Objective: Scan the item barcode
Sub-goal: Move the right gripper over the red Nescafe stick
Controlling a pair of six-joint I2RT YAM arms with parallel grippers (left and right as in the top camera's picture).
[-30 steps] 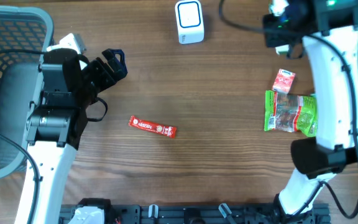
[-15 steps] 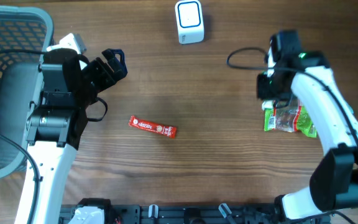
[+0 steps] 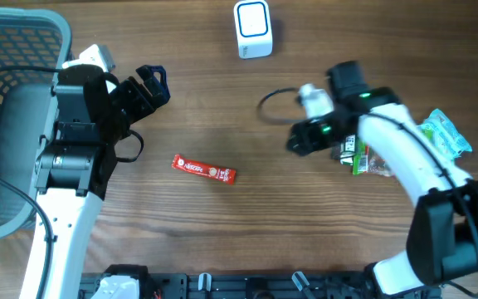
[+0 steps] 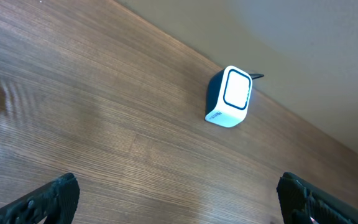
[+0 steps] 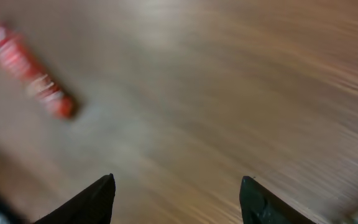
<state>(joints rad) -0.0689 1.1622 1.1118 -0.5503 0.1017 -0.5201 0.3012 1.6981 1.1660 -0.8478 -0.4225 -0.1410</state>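
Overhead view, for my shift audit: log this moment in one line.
left gripper: open, empty | right gripper: open, empty, right of red wrapped snack bar | white box scanner: far side, untouched | scan: not done

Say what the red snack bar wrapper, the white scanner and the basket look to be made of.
Red snack bar wrapper: probably thin plastic film or foil, flat with printed lettering. White scanner: smooth hard plastic, moulded with rounded corners, slightly glossy. Basket: grey open mesh, plastic or coated wire; cannot tell which.
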